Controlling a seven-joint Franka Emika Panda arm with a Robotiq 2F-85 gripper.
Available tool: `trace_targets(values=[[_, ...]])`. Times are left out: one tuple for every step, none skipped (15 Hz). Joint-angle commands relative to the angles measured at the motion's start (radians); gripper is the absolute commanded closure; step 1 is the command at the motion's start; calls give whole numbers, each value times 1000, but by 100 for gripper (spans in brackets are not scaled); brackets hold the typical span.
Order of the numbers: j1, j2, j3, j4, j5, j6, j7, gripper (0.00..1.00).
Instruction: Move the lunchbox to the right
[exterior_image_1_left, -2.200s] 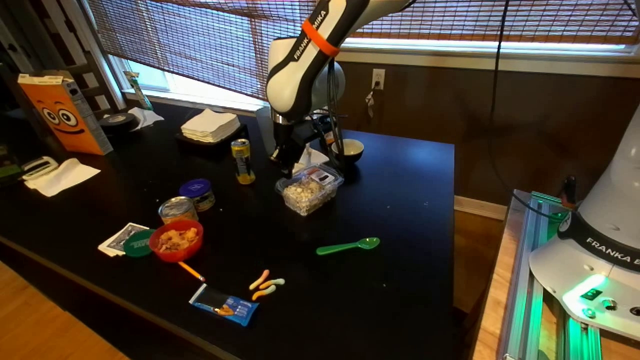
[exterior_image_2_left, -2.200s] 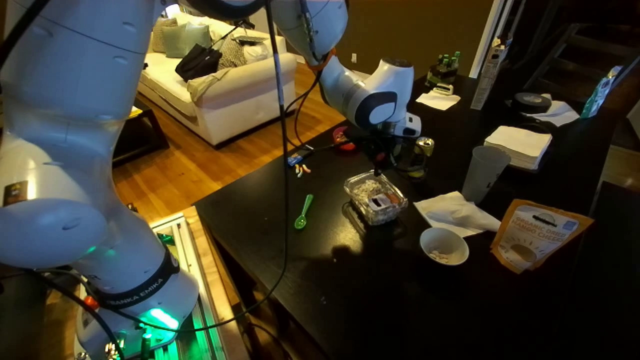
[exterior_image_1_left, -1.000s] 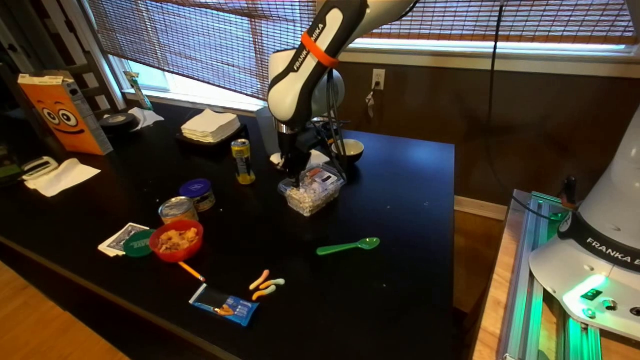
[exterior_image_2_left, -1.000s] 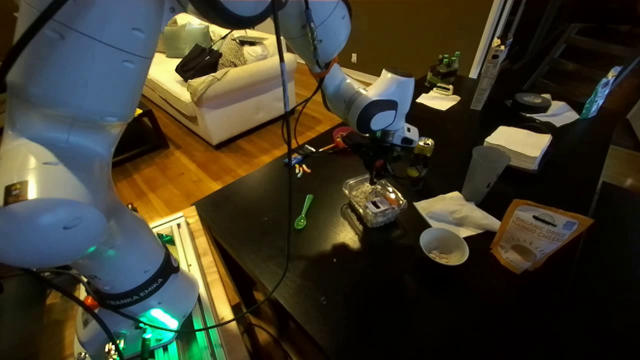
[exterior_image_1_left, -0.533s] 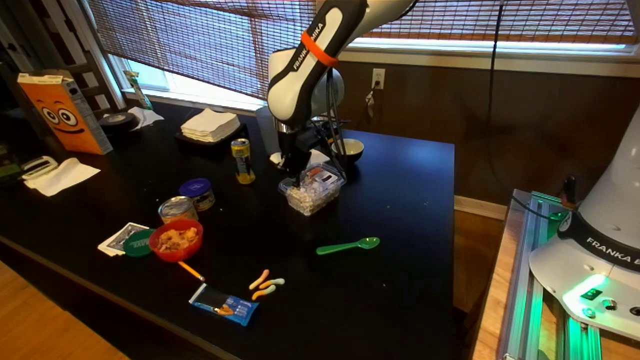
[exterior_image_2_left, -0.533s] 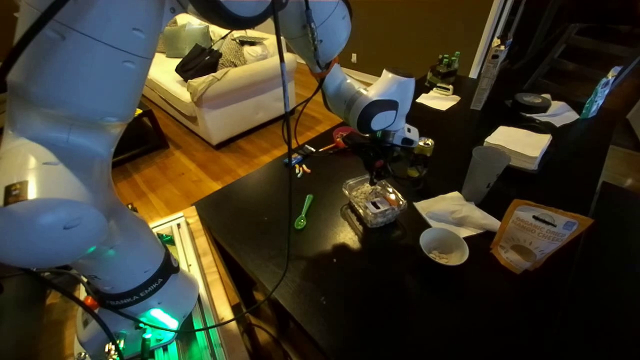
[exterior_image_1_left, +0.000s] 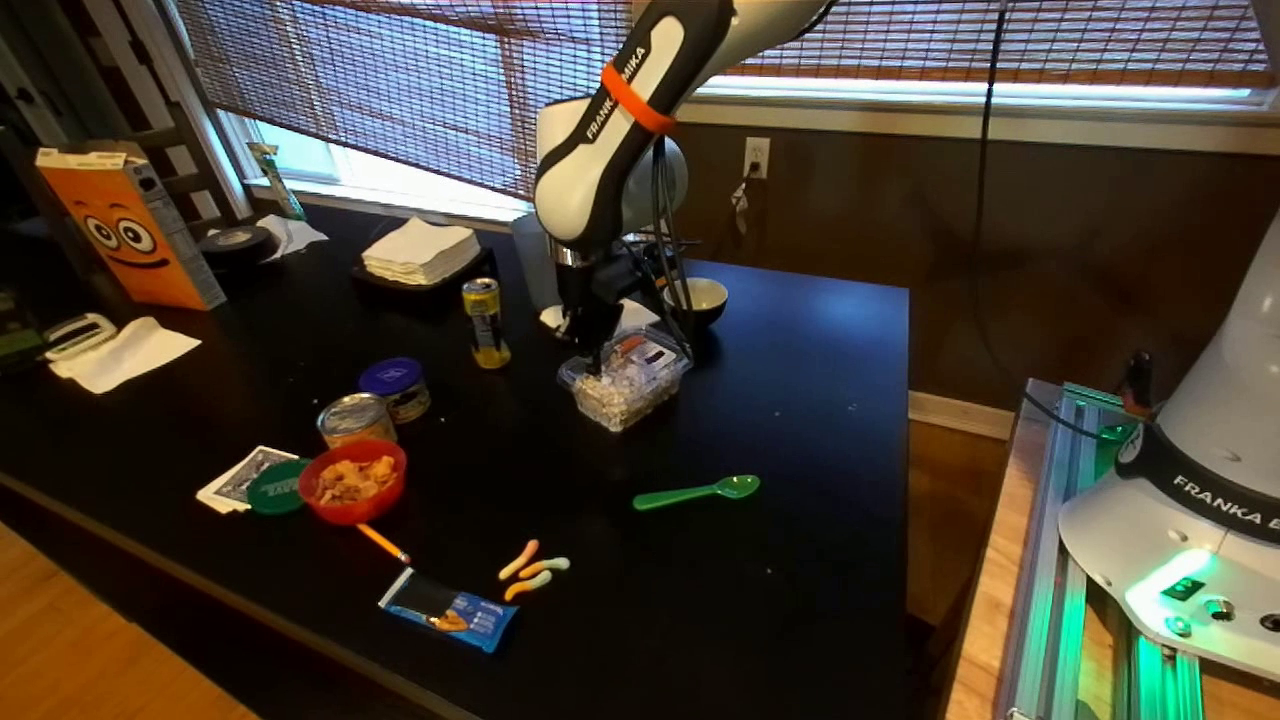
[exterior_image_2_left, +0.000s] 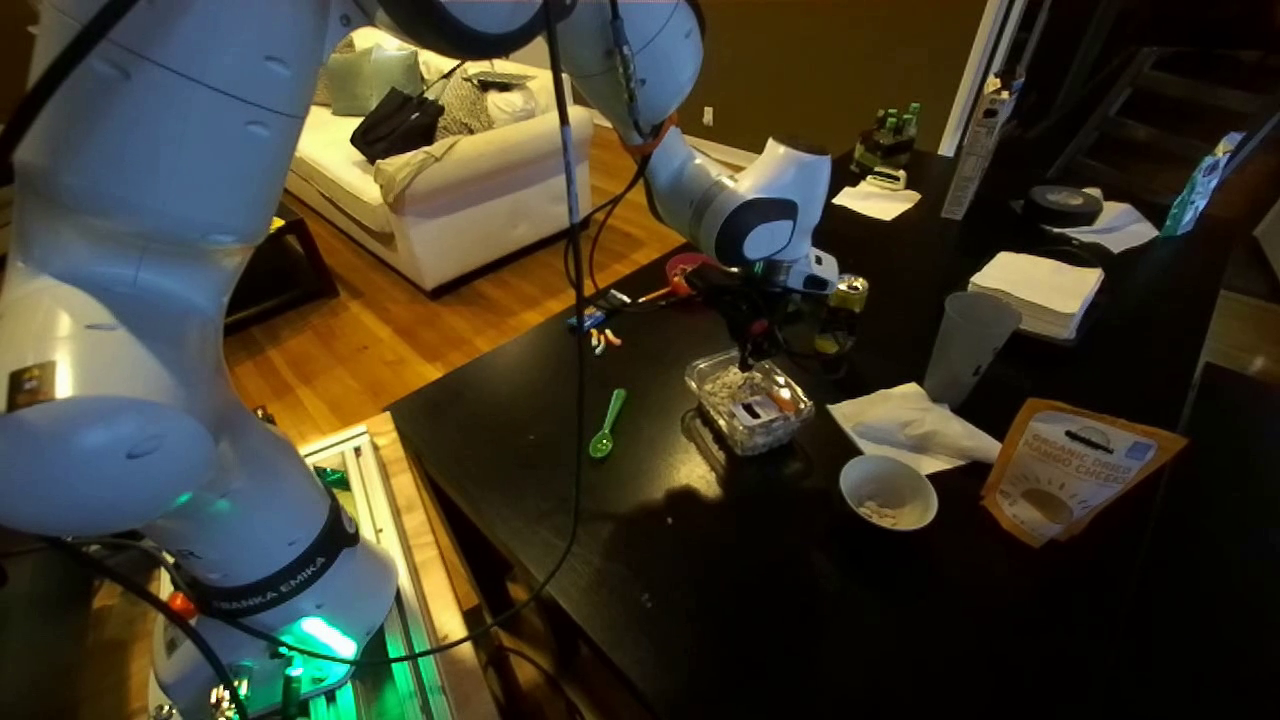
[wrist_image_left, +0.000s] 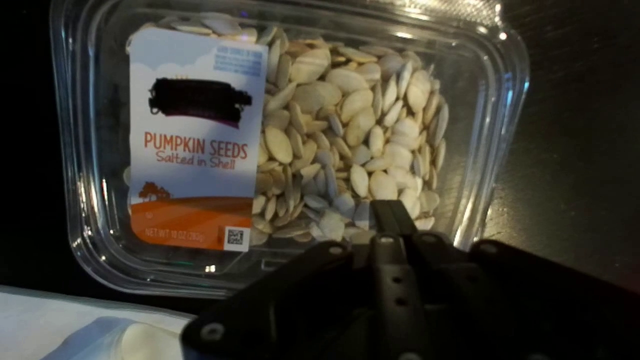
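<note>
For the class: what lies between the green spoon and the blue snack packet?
Three gummy worms lie between them on the black tabletop; both exterior views show this.

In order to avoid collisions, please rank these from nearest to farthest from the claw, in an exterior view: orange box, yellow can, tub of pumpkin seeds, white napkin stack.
In an exterior view:
1. Tub of pumpkin seeds, just under the claw.
2. Yellow can, picture-left of the claw.
3. White napkin stack, farther back, also picture-left.
4. Orange box, at the picture's far left.
</note>
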Motion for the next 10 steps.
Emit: trace_targets(values=[[11, 97, -23, 4, -37, -7, 22, 100], [7, 84, -15, 6, -30, -5, 15, 100], [-3, 58, 0, 6, -13, 0, 1, 100], [-9, 40, 9, 4, -5, 3, -6, 100], [-12, 26, 11, 3, -3, 6, -10, 100], [-13, 32, 11, 6, -4, 6, -11, 100], [-10, 50, 5, 12, -11, 4, -6, 100], [-7, 85, -3, 19, -19, -6, -1, 100], [1, 106, -16, 20, -30, -7, 12, 100], [0, 122, -20, 22, -31, -15, 15, 100]])
